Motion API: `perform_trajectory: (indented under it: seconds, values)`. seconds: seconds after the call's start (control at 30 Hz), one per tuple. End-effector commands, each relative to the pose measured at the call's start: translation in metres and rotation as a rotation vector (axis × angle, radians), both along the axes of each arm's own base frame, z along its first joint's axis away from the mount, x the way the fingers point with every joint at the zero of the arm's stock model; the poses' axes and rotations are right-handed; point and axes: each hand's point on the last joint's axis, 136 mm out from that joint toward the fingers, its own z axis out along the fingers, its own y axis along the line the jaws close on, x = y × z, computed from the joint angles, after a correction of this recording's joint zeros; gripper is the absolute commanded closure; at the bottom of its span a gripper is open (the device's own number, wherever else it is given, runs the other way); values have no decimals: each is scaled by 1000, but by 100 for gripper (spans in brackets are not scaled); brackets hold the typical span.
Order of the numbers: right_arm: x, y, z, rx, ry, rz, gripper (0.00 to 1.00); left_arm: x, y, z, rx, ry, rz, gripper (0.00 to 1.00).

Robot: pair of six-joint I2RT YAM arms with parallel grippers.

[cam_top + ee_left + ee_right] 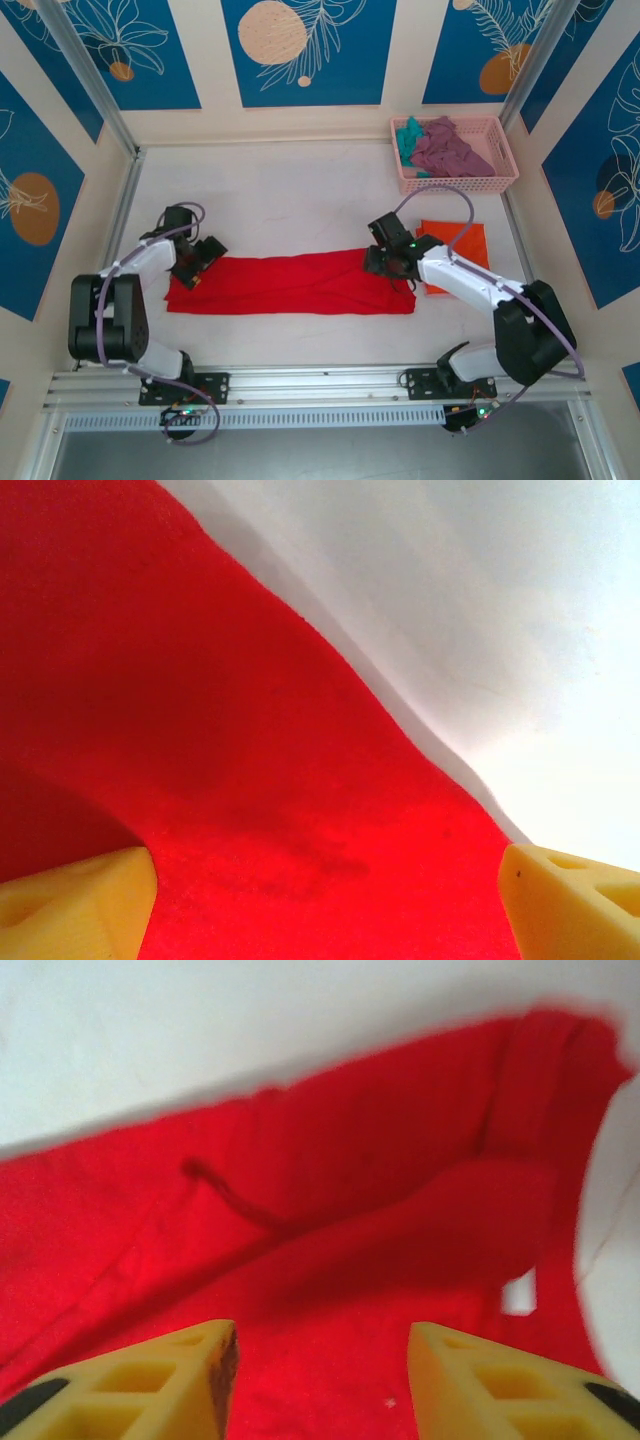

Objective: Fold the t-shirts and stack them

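At your left, the left gripper (pixel 325 895), jaws wide, hovers over the left end of the red t-shirt (pixel 290 283), a long folded strip lying across mid-table. At its right end the right gripper (pixel 320 1375) stands half open, holding nothing, with the folded orange t-shirt (pixel 458 248) just right of it.

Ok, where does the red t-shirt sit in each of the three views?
Top external: the red t-shirt lies as a long band across the middle of the table, between the two arms.
Left wrist: it covers the left and lower part, under the open left pincer.
Right wrist: it spans the middle and bottom, under the right pincer.
Shared landmark: the white table bordering the shirt's far edge.
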Motion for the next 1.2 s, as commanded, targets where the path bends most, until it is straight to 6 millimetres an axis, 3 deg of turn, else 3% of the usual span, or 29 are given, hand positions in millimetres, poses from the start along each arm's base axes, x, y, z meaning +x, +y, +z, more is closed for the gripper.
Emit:
perform_trajectory:
  seconds: [0.0,0.1,0.23,0.5,0.63,0.8,0.9,1.0,1.17]
  values:
    - [-8,13,-21,73,90,-83,53,6,-4,-5,-10,11,-26,12]
    - [-2,10,-35,53,123,-109,54,-6,1,-15,2,52,2,12]
    - [29,9,-47,48,148,-122,54,-17,-7,-21,-56,51,18,12]
    - [150,30,-52,86,125,-104,52,-60,-31,-34,-111,164,-87,11]
    - [214,55,-49,118,119,-98,50,-82,-43,-38,-118,204,-103,11]
    - [272,91,-51,224,109,-118,50,-108,-61,-36,-135,229,-60,11]
    - [297,108,-53,297,79,-114,49,-122,-72,-35,-179,223,32,11]
    - [317,127,-40,422,31,-87,48,-124,-86,-27,-218,183,60,11]
    - [321,136,3,468,-44,-19,46,-98,-74,8,-129,29,43,11]
